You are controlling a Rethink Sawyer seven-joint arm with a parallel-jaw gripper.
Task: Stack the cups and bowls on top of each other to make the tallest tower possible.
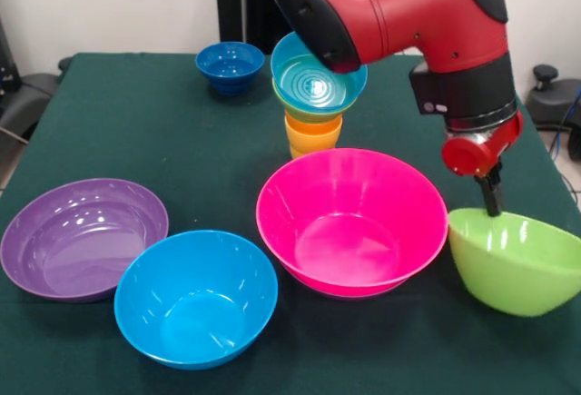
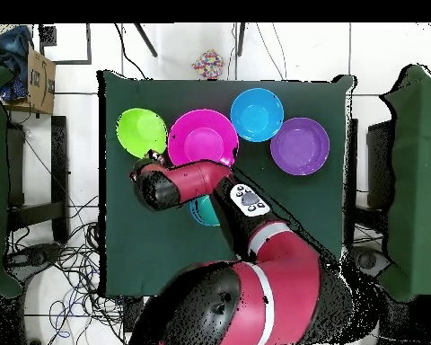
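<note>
Tower: your stack (image 1: pixel 314 109) stands at the middle of the table toward the far side, orange and yellow cups (image 1: pixel 313 133) below, a small green bowl and a light blue bowl (image 1: pixel 318 82) on top, partly behind the arm
Claw: your gripper (image 1: pixel 491 197) hangs at the far rim of the large green bowl (image 1: pixel 516 259) on the right; it is pinching the rim
Loose bowls: pink bowl (image 1: pixel 352 221) near the middle, blue bowl (image 1: pixel 196 297) and purple bowl (image 1: pixel 83 236) on the near left, small dark blue bowl (image 1: pixel 230 66) at the far left
Handling: expect glossy plastic that is light, stiff and slippery, so a bowl may swing or slide
Where to hold: take the green bowl by its thin rim, one finger inside and one outside
Risk: the tower is narrow at the base and looks easy to tip
</note>
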